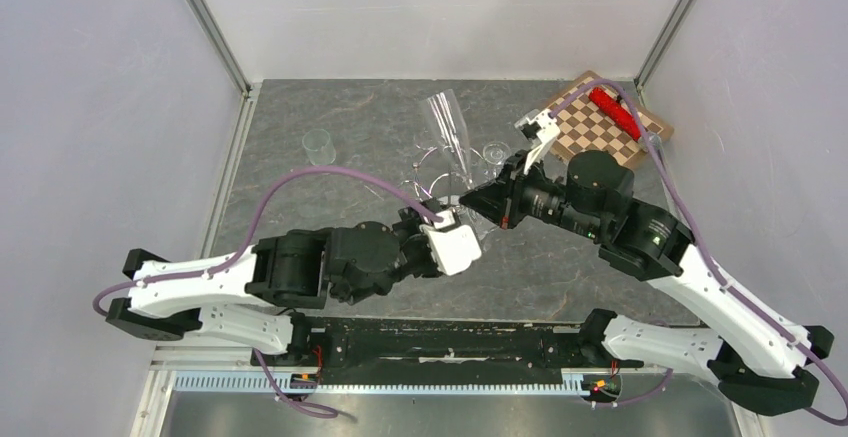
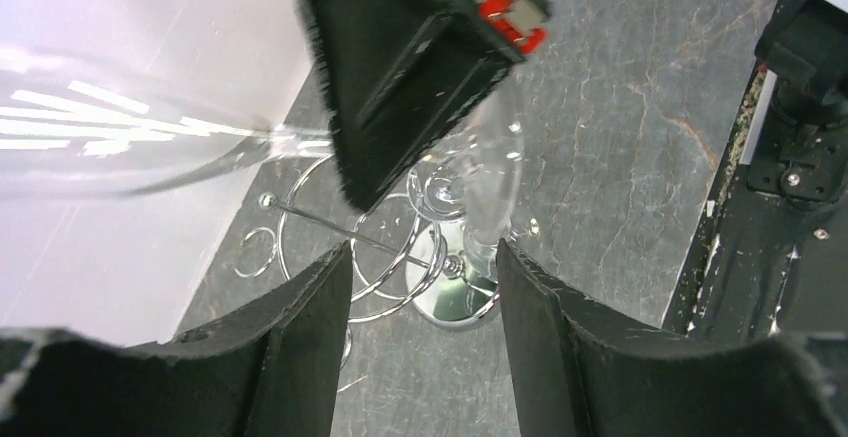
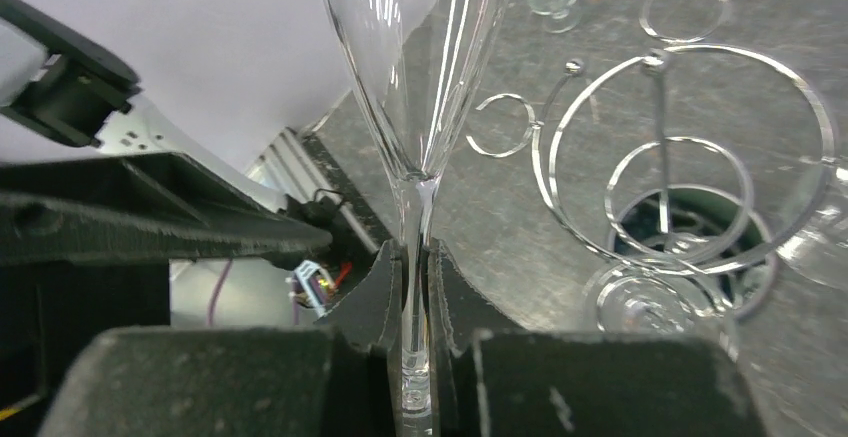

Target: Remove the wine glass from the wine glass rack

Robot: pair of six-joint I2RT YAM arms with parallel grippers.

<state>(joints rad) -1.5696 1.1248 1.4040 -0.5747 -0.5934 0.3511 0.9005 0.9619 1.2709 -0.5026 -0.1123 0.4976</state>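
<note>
1. Right up close: left fingers (image 2: 300, 347), spread wide apart, holding nothing, hovering just above the wine glass rack (image 2: 455, 302).
2. Far to the left on the desk (image 1: 290, 187): a small clear cup (image 1: 318, 145), standing all alone, well apart from the rack.
3. In the middle: the rack again, with a shiny top ring, little loops, a thin pole and a round mirror foot flat on the desk. Close by the pole, a second glass (image 2: 492, 207), hanging upside down.
4. Just beside the ring: the wine glass (image 3: 415, 57), a tall thin one, bowl up and tipped over a bit. Thin stem pinched tight between the right fingers (image 3: 378, 302). No touch with the ring, as far as can be told.
5. Far to the right, in the back corner: a checkered board (image 1: 640, 137) with a red thing (image 1: 612, 109) lying on top.
6. Step in hand, by the look of it: lifting off, almost done, with the glass seeming free of the rack.
7. Next move: draw the glass slowly away from the ring. Hold the stem tight but gently, since thin glass snaps. Mind the left arm, very near. Then find a bare spot on the desk and set the glass down softly.
</note>
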